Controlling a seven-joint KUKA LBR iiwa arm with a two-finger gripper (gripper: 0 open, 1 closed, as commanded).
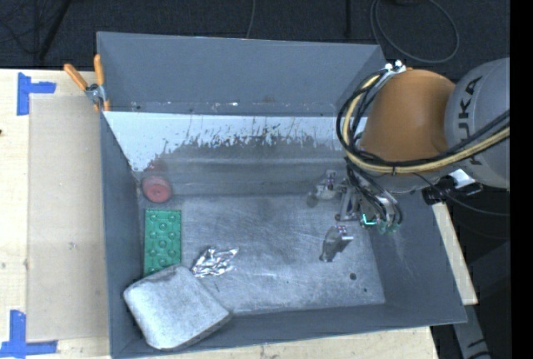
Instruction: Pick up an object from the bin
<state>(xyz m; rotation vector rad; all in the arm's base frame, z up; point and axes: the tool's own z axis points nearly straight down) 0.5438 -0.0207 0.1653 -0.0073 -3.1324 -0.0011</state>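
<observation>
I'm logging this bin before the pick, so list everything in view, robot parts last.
bin: one, grey metal, middle of the view
round thing: one, pink, left of the floor, by the back wall
studded block: one, green, left side, just in front of the round thing
crumpled foil: one, silver, right of the block's near end
pad: one, grey, near left corner
arm: one, grey with an orange cover, reaching in from the right
gripper: one, dark, open, over bare floor on the right

I watch through a single camera mounted above the bin [233, 74], tilted somewhat from one side. It sits near enough to take in the whole bin, and the arm [408, 116] enters from my right.
</observation>
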